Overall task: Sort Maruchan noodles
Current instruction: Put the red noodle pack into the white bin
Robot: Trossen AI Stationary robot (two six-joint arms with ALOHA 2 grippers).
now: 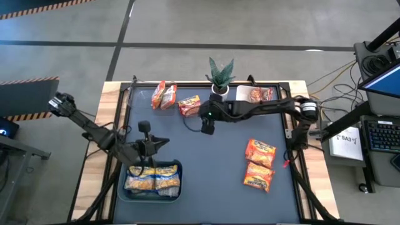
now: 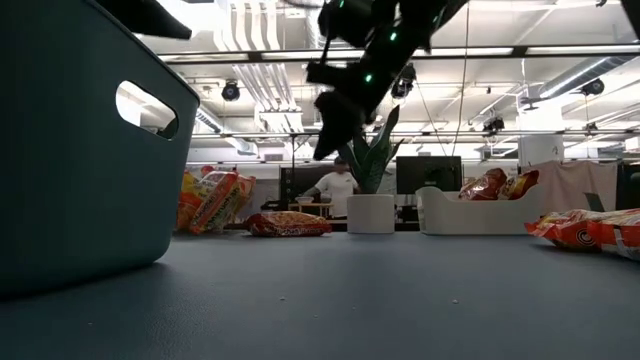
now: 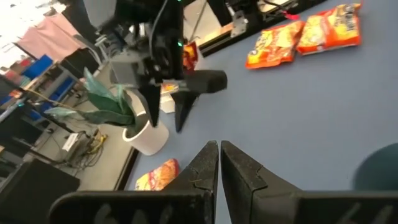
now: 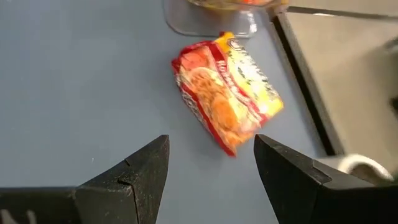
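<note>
Hovering w/ fingers wide apart & empty, right gripper [image 1: 207, 127] sits above mat just beside red packet [image 4: 225, 91] near plant [image 1: 220, 75]. Left gripper [image 3: 220, 163] pinched closed, holding nothing, over mat near blue bin [image 1: 125, 192] w/ yellow packets [image 1: 152, 177]. Two orange packets [image 1: 259, 164] lie on mat's right side.

Both your arms sit over the blue mat.

Your right gripper [image 1: 207, 127] hangs in the air just beside the potted plant [image 1: 220, 75], fingers [image 4: 140, 171] spread wide apart. Your left gripper [image 1: 145, 129] waits well apart from that plant, its fingers [image 3: 205, 165] pressed together.
</note>
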